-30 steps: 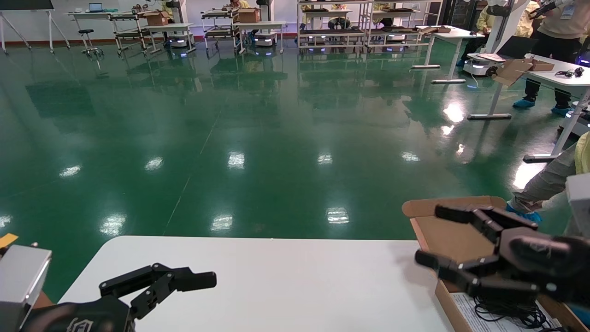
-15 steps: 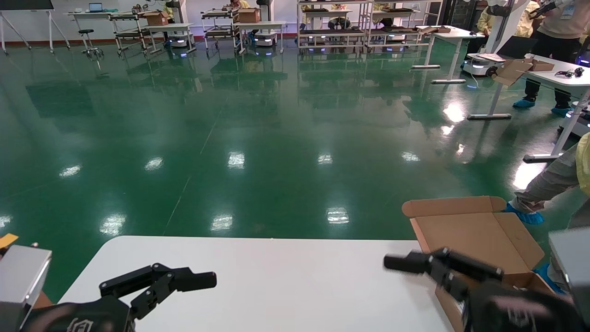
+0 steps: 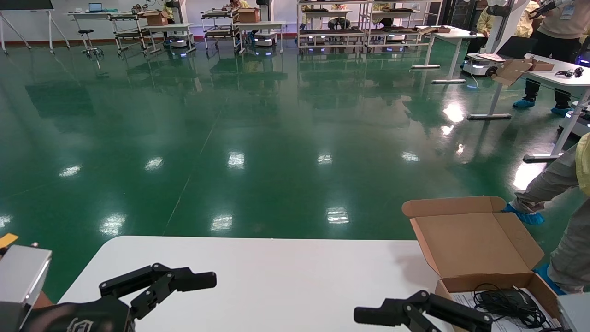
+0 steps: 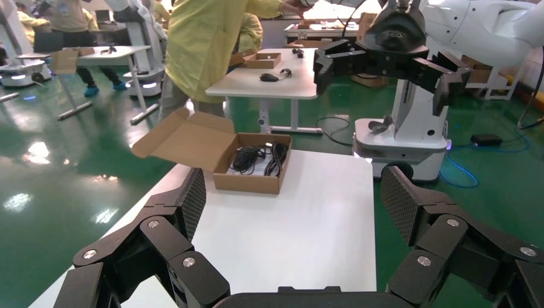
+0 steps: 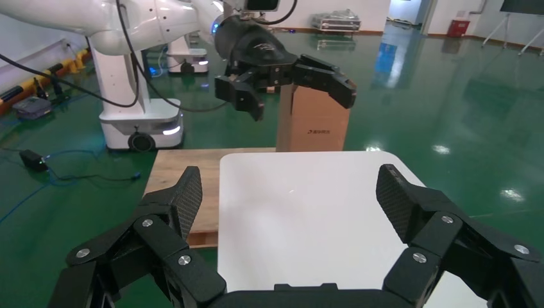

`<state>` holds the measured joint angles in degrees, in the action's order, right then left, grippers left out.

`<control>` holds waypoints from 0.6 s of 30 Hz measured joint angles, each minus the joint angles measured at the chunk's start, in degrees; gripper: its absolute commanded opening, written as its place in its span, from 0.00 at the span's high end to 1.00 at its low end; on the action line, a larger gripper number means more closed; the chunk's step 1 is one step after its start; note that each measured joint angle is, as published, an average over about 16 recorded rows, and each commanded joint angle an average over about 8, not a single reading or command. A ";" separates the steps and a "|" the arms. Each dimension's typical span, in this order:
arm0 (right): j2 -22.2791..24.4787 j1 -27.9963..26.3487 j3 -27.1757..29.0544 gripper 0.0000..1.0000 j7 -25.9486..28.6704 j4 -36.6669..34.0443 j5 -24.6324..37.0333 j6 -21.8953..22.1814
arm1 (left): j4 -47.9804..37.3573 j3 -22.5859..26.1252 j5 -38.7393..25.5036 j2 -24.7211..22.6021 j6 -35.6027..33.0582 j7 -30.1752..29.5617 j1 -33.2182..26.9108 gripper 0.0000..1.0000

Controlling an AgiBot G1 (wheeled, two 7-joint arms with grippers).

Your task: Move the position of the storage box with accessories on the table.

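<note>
while the right tool (image 3: 421,316) sits low right in the head view, spread wide, holding nothing, the brown cardboard storage box (image 3: 479,258) with black cables (image 3: 504,304) rests on the white tabletop (image 3: 276,276) beside it. best to take a side wall, not the lid, and slide level. left tool (image 3: 161,283) parked lower left, wide.

Head high; wrists low, facing table (image 3: 276,272)

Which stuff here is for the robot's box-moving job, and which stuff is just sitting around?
For the job:
- storage box, lid open, at the table's right end
- accessories, black cables and paper inside it
- table, white
- right pincer, open, just left of the box
- left pincer, open, parked at the left

Just around:
- far desks
- far cardboard boxes
- person in yellow
</note>
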<state>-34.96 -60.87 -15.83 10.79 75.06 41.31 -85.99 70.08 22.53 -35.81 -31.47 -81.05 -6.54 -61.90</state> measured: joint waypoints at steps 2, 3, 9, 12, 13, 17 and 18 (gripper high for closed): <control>0.01 0.03 0.02 0.00 0.00 0.04 -0.03 -0.01 | 0.00 0.00 0.00 0.00 0.00 0.00 0.00 0.00; 0.01 -0.01 0.02 0.00 0.00 -0.08 0.00 0.01 | 0.00 0.00 0.00 0.00 0.00 0.00 0.00 0.00; 0.00 -0.29 -0.03 0.00 0.00 -0.74 0.21 0.14 | 0.00 0.00 0.00 0.00 0.00 0.00 0.00 0.00; 0.00 -0.40 -0.06 0.00 -0.01 -0.97 0.30 0.19 | 0.00 0.00 0.00 0.00 0.00 0.00 0.00 0.00; 0.00 -0.44 -0.07 0.00 -0.01 -1.04 0.33 0.20 | 0.00 0.00 0.00 0.00 0.00 0.00 0.00 0.00; -0.02 -0.54 -0.11 0.00 -0.01 -1.25 0.42 0.24 | 0.00 0.00 0.00 0.00 0.00 0.00 0.00 0.00; -0.02 -0.56 -0.12 0.00 -0.02 -1.29 0.44 0.25 | 0.00 0.00 0.00 0.00 0.00 0.00 0.00 0.00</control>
<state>-34.98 -61.44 -15.95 10.78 73.76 41.75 -85.74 70.08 22.53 -35.81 -31.47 -81.04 -6.54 -61.90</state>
